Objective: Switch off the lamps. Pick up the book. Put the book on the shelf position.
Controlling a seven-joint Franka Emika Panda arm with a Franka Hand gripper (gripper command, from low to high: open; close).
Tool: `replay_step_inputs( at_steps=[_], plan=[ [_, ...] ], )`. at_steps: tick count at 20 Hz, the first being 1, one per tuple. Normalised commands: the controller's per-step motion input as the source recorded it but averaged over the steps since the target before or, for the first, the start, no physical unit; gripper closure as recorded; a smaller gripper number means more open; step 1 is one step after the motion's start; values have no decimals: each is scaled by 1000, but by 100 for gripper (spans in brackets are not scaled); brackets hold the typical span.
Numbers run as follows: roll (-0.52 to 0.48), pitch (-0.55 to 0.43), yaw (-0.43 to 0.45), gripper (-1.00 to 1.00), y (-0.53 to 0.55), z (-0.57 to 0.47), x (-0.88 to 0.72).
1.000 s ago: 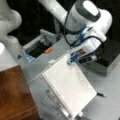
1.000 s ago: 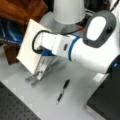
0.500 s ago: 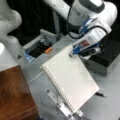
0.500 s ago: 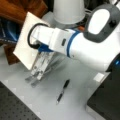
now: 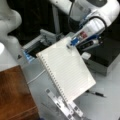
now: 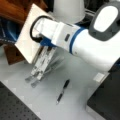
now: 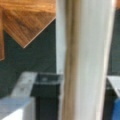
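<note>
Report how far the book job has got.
Pick-up looks done: the gripper is shut on the top edge of the book, which hangs tilted above the table. Placing is left: the shelf position carries nothing. No lamp is clearly visible, so that step cannot be judged.

Robotics lab bench, white robot arm (image 6: 82,42), grey worktop (image 6: 75,100), perforated black breadboard (image 6: 12,110), metal stand (image 5: 63,106)

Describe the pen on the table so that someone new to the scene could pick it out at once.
In a front view, start at the big white book held up off the table by the claw. Below it stands a silver metal stand; towards the view's right of that lies the pen, flat on the pale table. It is the only slim dark stick there.
</note>
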Motion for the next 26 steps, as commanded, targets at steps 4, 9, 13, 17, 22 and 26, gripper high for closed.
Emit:
replay_step_inputs(
  at_steps=[4,9,13,17,22,26],
  plan=[
    [-33,201,-704,100,308,230,350],
    [13,204,-735,100,280,212,380],
    [29,186,-707,100,218,177,372],
    [25,188,-566,100,166,128,256],
    [20,160,-425,100,89,63,152],
    [38,131,-281,100,-4,54,61]
  ],
)
